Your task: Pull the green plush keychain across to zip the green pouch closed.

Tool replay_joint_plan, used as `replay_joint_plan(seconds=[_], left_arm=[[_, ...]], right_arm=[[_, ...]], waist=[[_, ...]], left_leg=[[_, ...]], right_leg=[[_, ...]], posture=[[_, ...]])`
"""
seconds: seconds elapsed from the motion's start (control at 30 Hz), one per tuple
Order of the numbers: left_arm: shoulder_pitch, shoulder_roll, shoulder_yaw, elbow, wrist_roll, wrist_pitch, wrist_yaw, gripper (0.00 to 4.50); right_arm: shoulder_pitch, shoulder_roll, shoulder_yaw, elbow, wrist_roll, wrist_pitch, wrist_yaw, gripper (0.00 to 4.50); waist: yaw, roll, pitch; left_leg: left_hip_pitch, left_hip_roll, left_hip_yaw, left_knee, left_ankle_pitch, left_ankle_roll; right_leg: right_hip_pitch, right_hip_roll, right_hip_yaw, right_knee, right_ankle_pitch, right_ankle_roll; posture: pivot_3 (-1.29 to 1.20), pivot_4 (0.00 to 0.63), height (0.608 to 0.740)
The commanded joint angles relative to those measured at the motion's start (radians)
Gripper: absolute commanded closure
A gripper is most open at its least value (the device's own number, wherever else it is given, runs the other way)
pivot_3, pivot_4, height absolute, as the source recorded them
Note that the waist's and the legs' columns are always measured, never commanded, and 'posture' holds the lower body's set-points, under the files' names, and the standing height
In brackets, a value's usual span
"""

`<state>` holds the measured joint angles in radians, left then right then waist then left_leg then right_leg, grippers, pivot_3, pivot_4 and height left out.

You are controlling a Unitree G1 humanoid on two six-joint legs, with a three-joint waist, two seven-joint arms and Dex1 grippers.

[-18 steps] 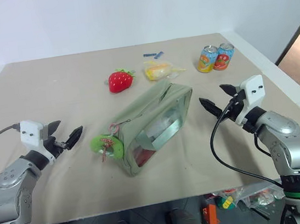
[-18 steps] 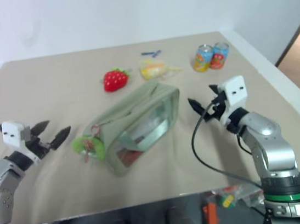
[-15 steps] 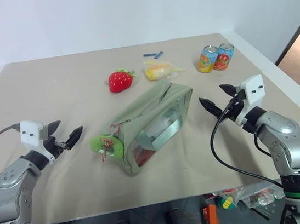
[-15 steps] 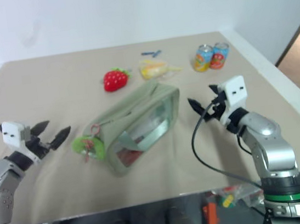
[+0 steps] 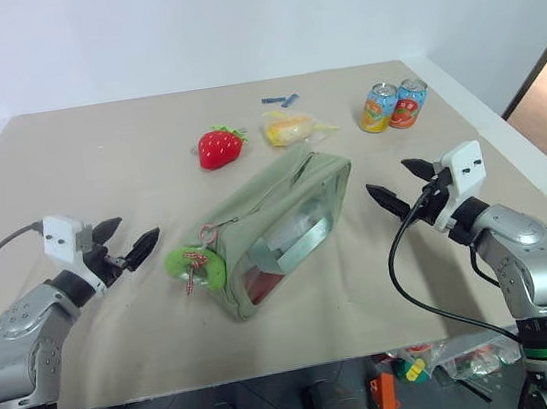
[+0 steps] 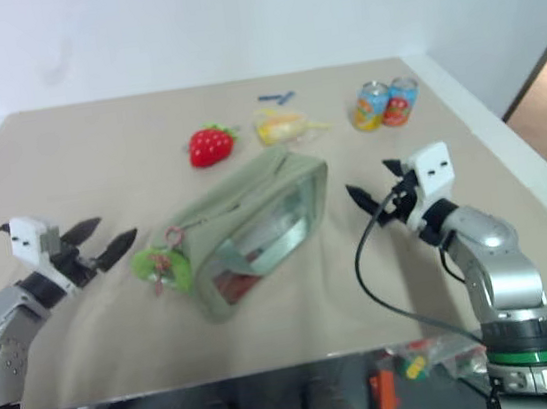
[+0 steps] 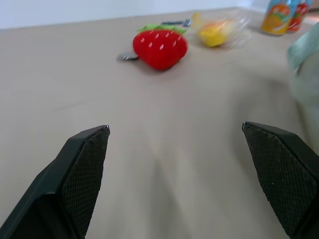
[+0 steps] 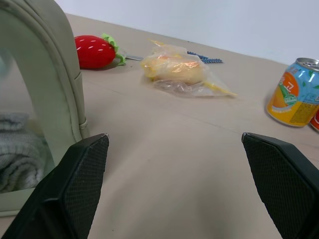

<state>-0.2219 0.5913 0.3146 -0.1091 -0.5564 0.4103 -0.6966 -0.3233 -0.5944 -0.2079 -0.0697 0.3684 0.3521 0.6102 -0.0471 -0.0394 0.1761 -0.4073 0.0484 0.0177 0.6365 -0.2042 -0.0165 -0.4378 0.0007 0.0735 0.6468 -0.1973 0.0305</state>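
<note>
Both grippers were spread wide and empty. The left gripper (image 5: pixel 128 241) ought to pinch the green plush keychain (image 5: pixel 196 266) just ahead, while the right gripper (image 5: pixel 399 184) steadied the green pouch (image 5: pixel 281 226).

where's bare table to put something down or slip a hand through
Bare table stretches far left of the red plush strawberry, and along the near edge before the green pouch. Crowded: the far middle, strawberry, yellow packet, two cans.
</note>
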Motion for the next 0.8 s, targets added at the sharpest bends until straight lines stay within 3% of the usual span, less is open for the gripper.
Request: replay_joint_plan(seconds=[0.03, 0.17, 0.37, 0.53, 0.8], left_arm=[[-0.097, 0.083, 0.029, -0.145, -0.167, 0.113, -0.083, 0.09], [-0.196, 0.186, 0.013, -0.270, -0.395, 0.295, -0.174, 0.09], [-0.279, 0.283, -0.071, -0.361, -0.565, 0.462, -0.240, 0.09], [-0.329, 0.272, -0.137, -0.351, -0.533, 0.463, -0.247, 0.09], [-0.327, 0.254, -0.159, -0.368, -0.491, 0.448, -0.231, 0.09]], right_arm=[[-0.056, -0.078, -0.057, -0.005, 0.054, 0.029, 0.074, 0.08], [-0.126, -0.190, -0.048, 0.014, 0.116, 0.095, 0.217, 0.08], [-0.345, -0.272, 0.058, 0.090, 0.165, 0.157, 0.453, 0.08], [-0.521, -0.179, 0.201, 0.220, 0.097, 0.090, 0.565, 0.08], [-0.595, -0.111, 0.288, 0.441, -0.008, -0.069, 0.696, 0.08]], waist=[[0.000, 0.000, 0.000], [0.000, 0.000, 0.001], [-0.011, 0.003, 0.003], [-0.019, 0.003, 0.003], [-0.021, 0.003, 0.003]], left_leg=[[0.000, 0.000, 0.000, 0.000, 0.000, 0.000], [0.000, 0.000, 0.000, 0.000, 0.000, 0.000], [0.002, 0.000, 0.001, 0.000, -0.002, 0.003], [0.003, 0.003, -0.004, 0.000, -0.002, 0.003], [-0.002, 0.002, -0.005, 0.000, -0.002, 0.003]], right_leg=[[0.000, 0.000, 0.000, 0.000, 0.000, 0.000], [0.000, 0.000, 0.001, 0.000, 0.000, 0.000], [0.000, 0.002, 0.002, 0.000, -0.001, 0.000], [0.000, 0.009, 0.002, 0.001, 0.001, -0.002], [-0.002, 0.009, 0.003, 0.001, 0.000, 0.000]], posture=[[0.00, 0.150, 0.740], [0.00, 0.150, 0.740], [0.00, 0.150, 0.740], [0.00, 0.150, 0.740], [0.00, 0.150, 0.740]])
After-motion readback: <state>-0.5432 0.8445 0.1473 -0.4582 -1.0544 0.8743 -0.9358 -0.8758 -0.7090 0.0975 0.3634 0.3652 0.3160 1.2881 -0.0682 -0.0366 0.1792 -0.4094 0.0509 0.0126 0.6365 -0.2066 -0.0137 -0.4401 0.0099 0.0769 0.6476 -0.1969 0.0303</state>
